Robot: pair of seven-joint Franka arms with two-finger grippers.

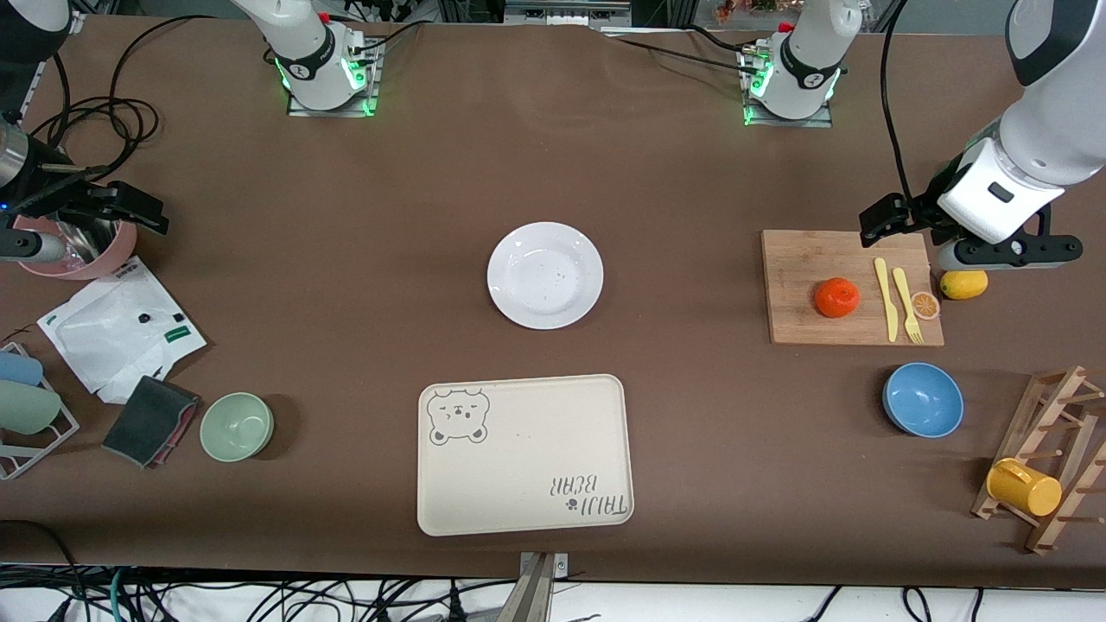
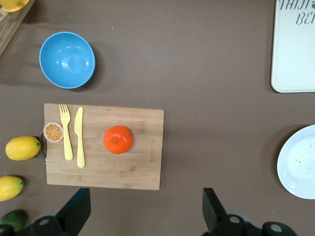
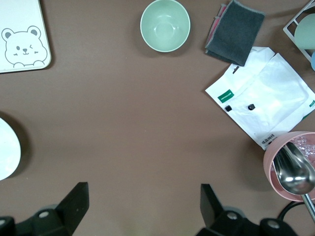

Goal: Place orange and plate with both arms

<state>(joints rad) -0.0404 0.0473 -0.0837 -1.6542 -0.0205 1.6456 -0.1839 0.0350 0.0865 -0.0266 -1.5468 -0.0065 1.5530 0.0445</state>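
The orange (image 1: 836, 297) sits on a wooden cutting board (image 1: 795, 324) toward the left arm's end of the table. It also shows in the left wrist view (image 2: 118, 139). The white plate (image 1: 544, 275) lies at the middle of the table, and its edge shows in both wrist views (image 2: 298, 162) (image 3: 7, 147). My left gripper (image 1: 894, 220) (image 2: 145, 211) is open and empty, up over the table just off the board's edge. My right gripper (image 1: 130, 207) (image 3: 142, 206) is open and empty, over bare table beside a pink bowl (image 1: 78, 255).
A cream bear tray (image 1: 524, 453) lies nearer the camera than the plate. A yellow knife, fork (image 1: 905, 302) and orange slice (image 1: 925, 304) share the board. A lemon (image 1: 963, 283), blue bowl (image 1: 923, 399), green bowl (image 1: 236, 426), white pouch (image 1: 121, 328), dark cloth (image 1: 149, 421) and rack with yellow cup (image 1: 1024, 486) lie around.
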